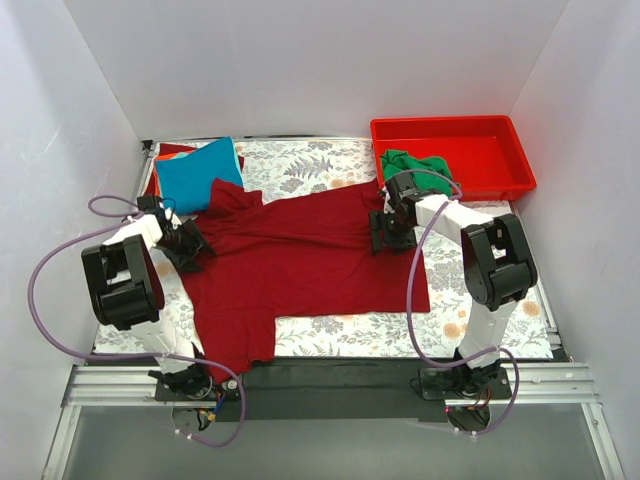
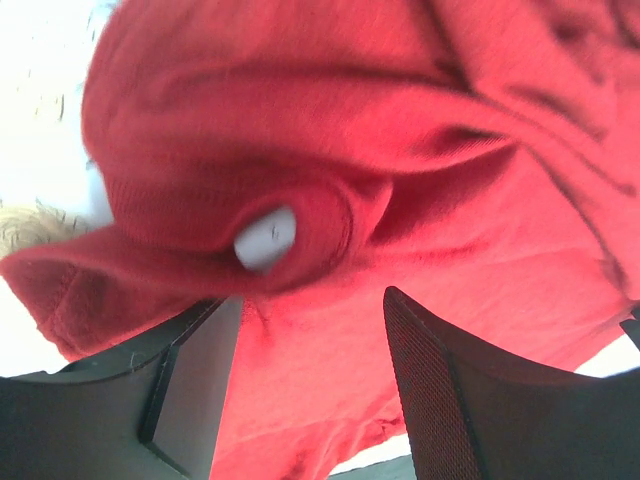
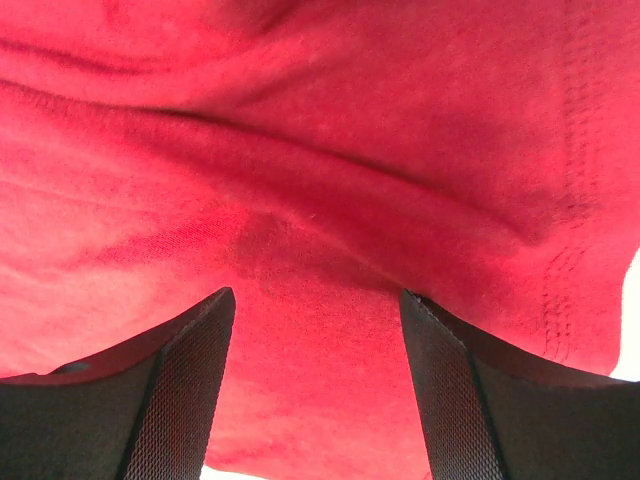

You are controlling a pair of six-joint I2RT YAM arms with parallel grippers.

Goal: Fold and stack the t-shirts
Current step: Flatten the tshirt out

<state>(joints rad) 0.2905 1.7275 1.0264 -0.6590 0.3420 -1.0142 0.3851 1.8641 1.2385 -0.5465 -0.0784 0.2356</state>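
Top view: one dark red t-shirt [image 1: 300, 265] spread on the surface [image 1: 320, 165], one blue t-shirt [image 1: 200, 175] far left, one green t-shirt [image 1: 412, 165] in the red tray [image 1: 480, 130]; left arm [image 1: 125, 280] and right arm [image 1: 495, 260] bent low at the spread shirt's sides. Left wrist: left jaws parted, bunched red cloth between them. Right wrist: right jaws wide, gripping nothing, flat cloth across the gap.

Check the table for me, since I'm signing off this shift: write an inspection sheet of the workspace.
Surface: floral table cloth, largely covered by shirts.
Job's things: dark red t-shirt spread mid-table; blue t-shirt folded far left, on orange cloth; green t-shirt bunched in the red tray, at its near-left corner.
Clutter: nothing seen.
Grippers: left gripper and right gripper both open, low over the dark red t-shirt.
Cables: a purple cable loops from each arm.
Surroundings: white walls on three sides.
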